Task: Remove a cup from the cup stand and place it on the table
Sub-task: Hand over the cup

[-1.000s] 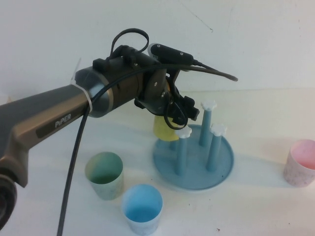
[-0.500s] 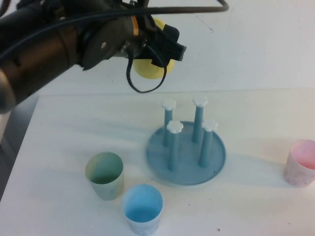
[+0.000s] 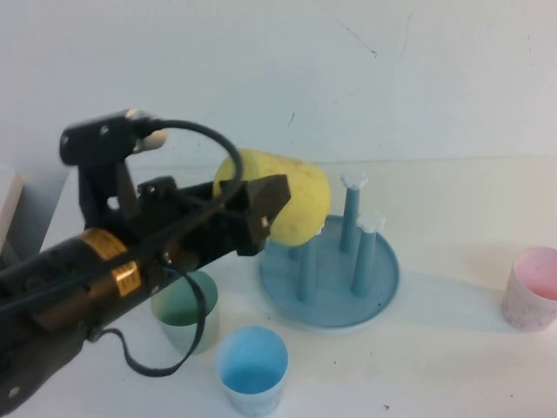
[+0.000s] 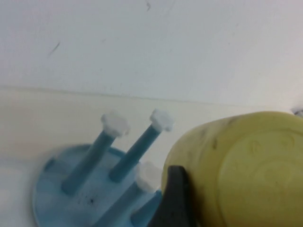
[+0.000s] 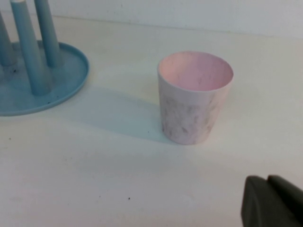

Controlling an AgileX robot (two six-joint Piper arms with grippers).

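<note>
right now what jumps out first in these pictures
The left gripper holds the yellow cup in the air, just left of the blue cup stand at mid-table. A pink cup stands alone at the table's right edge, near the parked right gripper.

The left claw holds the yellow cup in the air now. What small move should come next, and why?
Probably swing the left claw sideways off the cup stand and lower it to bare table. The yellow cup is off the pegs, held above the stand's near-left edge, with a green cup and a blue cup standing close below. The right claw sits by the pink cup.
</note>
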